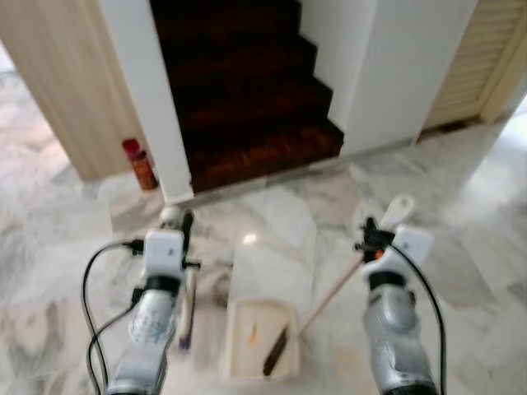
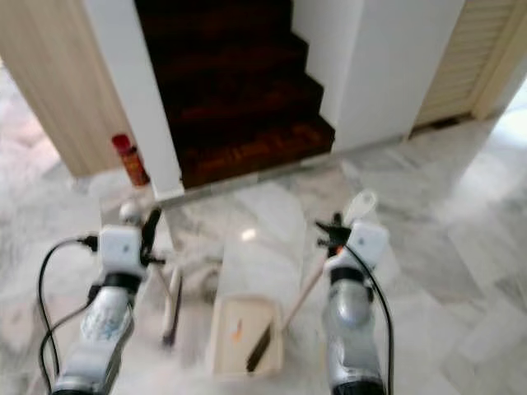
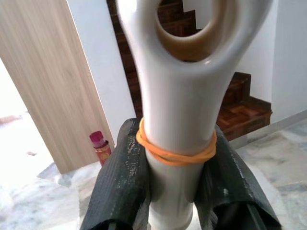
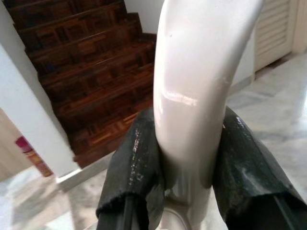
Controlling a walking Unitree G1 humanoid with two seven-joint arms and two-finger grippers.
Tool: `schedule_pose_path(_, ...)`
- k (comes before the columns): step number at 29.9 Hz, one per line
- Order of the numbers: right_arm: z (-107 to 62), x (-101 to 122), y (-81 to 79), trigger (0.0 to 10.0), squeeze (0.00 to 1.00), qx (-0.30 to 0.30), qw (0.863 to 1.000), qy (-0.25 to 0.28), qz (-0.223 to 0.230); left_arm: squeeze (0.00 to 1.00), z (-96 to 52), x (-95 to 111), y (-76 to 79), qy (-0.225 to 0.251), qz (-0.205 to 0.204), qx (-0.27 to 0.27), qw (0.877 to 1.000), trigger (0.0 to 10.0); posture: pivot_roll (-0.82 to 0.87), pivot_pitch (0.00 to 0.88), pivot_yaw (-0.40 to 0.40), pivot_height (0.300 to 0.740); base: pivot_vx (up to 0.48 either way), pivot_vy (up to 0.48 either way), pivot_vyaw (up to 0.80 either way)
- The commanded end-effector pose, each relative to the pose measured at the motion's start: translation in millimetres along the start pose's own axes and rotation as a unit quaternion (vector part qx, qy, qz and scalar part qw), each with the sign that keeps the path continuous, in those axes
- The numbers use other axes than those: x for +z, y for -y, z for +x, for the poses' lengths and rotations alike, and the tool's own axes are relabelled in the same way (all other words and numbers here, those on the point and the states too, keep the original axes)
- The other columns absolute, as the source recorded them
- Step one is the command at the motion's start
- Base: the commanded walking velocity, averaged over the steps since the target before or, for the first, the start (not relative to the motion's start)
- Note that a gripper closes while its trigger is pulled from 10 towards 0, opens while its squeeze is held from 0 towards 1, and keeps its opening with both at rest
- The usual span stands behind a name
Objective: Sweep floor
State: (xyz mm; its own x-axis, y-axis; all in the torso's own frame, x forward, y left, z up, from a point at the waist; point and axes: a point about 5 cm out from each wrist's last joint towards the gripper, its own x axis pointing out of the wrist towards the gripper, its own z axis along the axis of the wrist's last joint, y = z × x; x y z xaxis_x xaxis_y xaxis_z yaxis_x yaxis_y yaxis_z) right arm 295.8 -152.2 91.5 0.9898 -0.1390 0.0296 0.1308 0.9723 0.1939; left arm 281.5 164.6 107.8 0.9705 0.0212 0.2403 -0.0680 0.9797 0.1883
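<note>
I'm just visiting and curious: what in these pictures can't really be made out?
- Small orange bit in the cream plastic dustpan: blurred in the eye views.
- Red spray can label: too small.
- White broom handle, in the left gripper: lower end cut off, left wrist view.
- Dark wooden stairs: top cut off.

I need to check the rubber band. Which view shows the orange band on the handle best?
The left wrist view: the orange band wraps the white handle just above the left gripper. In the eye views it is too small to make out.
</note>
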Motion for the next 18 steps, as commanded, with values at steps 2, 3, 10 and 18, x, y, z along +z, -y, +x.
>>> schedule_pose_path(2, 3.7, 8.5, 2.3, 10.0, 0.00, -0.005, 1.000, 0.015, 0.014, 0.00, 4.9, 11.7, 4.2, 0.028, -0.007, -0.005, 1.000, 10.0, 0.01, 0.000, 0.030, 0.740, 0.000, 0.000, 0.00)
schedule_pose_path(3, 3.9, 8.7, 2.2, 10.0, 0.00, -0.004, 1.000, 0.015, 0.013, 0.00, 4.9, 11.6, 4.4, 0.027, -0.009, -0.004, 1.000, 10.0, 0.01, 0.000, 0.030, 0.740, 0.000, 0.000, 0.00)
schedule_pose_path(10, 3.2, 6.2, -0.1, 10.0, 0.00, 0.005, 1.000, 0.005, 0.013, 0.00, 4.9, 8.8, 3.5, 0.015, -0.016, 0.005, 1.000, 10.0, 0.01, 0.000, 0.025, 0.740, 0.000, 0.108, 0.00)
schedule_pose_path(18, 2.9, 10.3, 0.7, 10.0, 0.00, 0.000, 1.000, 0.018, 0.008, 0.00, 3.5, 8.7, 4.0, 0.013, -0.017, 0.005, 1.000, 10.0, 0.02, 0.000, 0.023, 0.740, 0.000, 0.255, 0.00)
